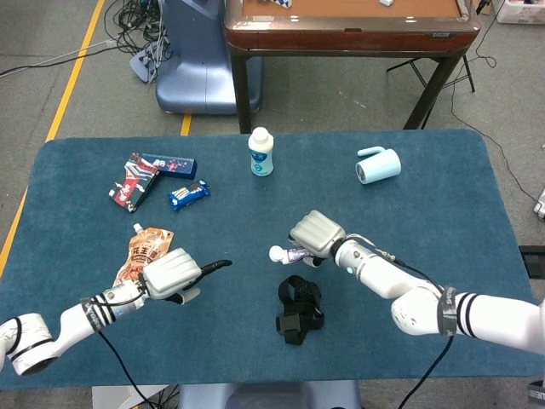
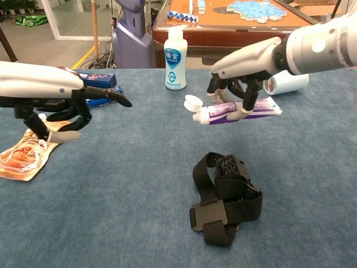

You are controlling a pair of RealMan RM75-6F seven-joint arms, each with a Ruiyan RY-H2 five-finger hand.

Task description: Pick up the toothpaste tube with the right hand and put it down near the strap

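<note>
My right hand (image 1: 318, 232) (image 2: 241, 70) grips the white and purple toothpaste tube (image 2: 234, 109) (image 1: 287, 254), cap pointing left, and holds it in the air. The black strap (image 1: 300, 309) (image 2: 226, 196) lies in a heap on the blue table, just below and in front of the tube. My left hand (image 1: 173, 274) (image 2: 53, 95) hovers over the left half of the table, its fingers apart and holding nothing.
An orange pouch (image 1: 145, 260) (image 2: 28, 148) lies beside the left hand. Snack packets (image 1: 153, 177) (image 2: 78, 84) lie at the back left, a white bottle (image 1: 261, 152) (image 2: 175, 58) at the back centre, and a pale blue mug (image 1: 378, 165) (image 2: 287, 81) lies tipped at the back right.
</note>
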